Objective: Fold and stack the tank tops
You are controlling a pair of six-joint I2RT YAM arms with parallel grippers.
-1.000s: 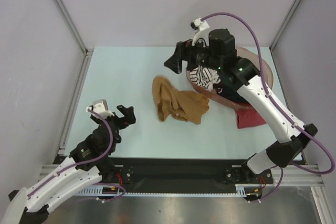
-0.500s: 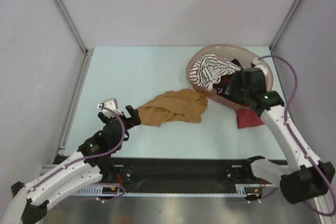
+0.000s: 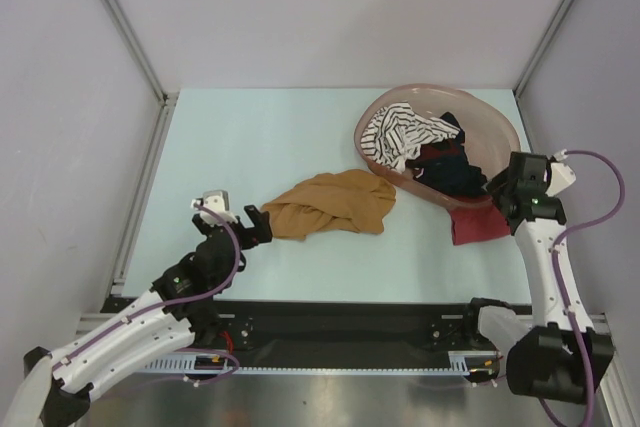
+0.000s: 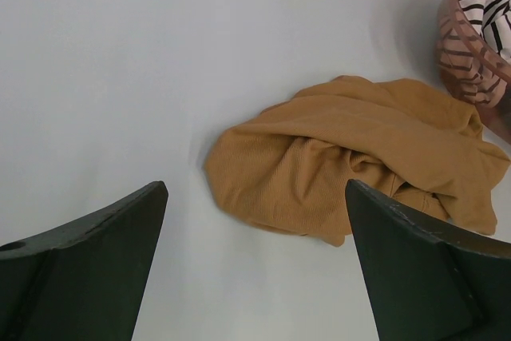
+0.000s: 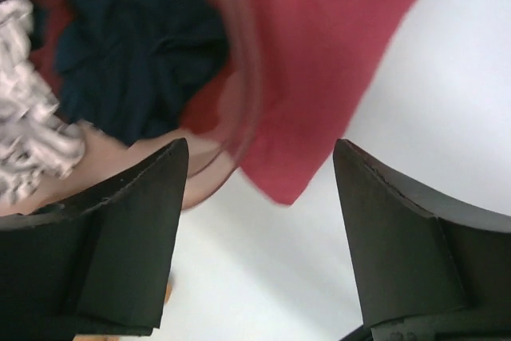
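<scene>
Bench (image 3: 250, 137): open passage across the left half and far edge; obstructions, a crumpled mustard top (image 3: 335, 202) at centre just ahead of the spread jaws of the left tool (image 3: 250, 225), a basket (image 3: 503, 119) heaped with clothes far right, a red top (image 3: 475, 225) lying against it below the right tool (image 5: 259, 145).

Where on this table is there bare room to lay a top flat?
The widest bare table lies at the far left, behind the mustard top and left of the basket. A narrower strip runs in front of that top, toward the arms. The right is crowded: basket, red top, right claw.
</scene>
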